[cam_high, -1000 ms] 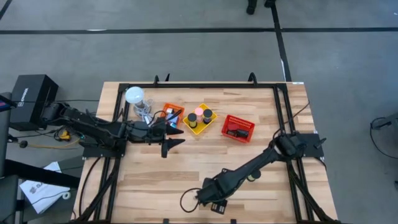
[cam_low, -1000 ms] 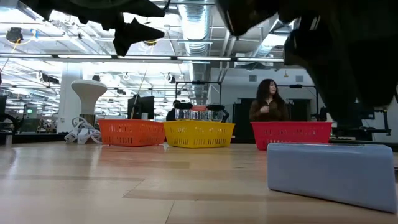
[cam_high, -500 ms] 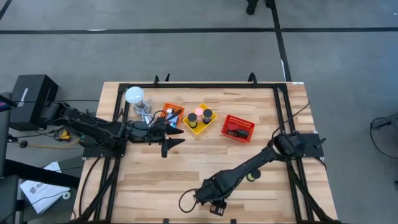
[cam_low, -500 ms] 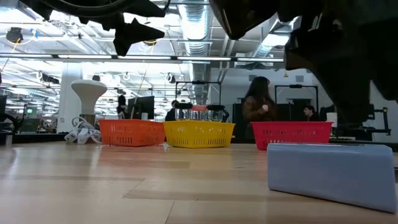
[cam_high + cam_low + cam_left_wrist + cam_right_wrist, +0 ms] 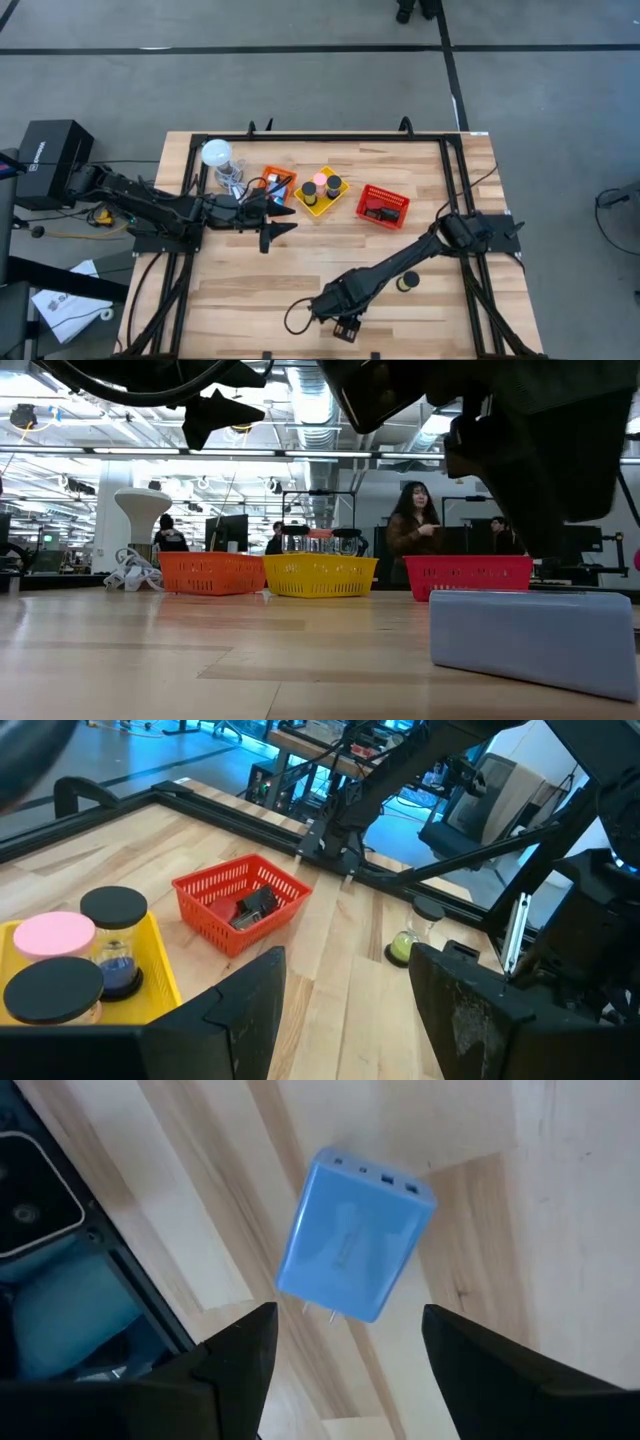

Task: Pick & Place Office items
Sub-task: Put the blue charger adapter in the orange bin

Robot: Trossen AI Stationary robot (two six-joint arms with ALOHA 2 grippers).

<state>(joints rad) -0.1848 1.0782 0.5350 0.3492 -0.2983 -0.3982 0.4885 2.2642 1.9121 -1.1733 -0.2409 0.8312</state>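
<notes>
A light-blue block with ports on one end lies flat on the wood near the table's near edge, and also shows as a block in the low view. My right gripper hangs open above it, pointing down, with its fingers clear of the block; in the high view the right gripper is near the near edge. My left gripper waits open, raised beside the orange basket. The yellow basket holds a pink cylinder and black-lidded cylinders. The red basket holds a dark-red thing and chunky black things.
A white globe and a heap of clips and cable stand at the far left by the orange basket. A small cylinder with a green end sits beside the right arm. Bare wood lies between the baskets and the near edge. People move in the room behind.
My right gripper has shifted a little toward the table's left above the blue block, staying open; the arm's move has uncovered the small green-ended cylinder. The block has not moved.
</notes>
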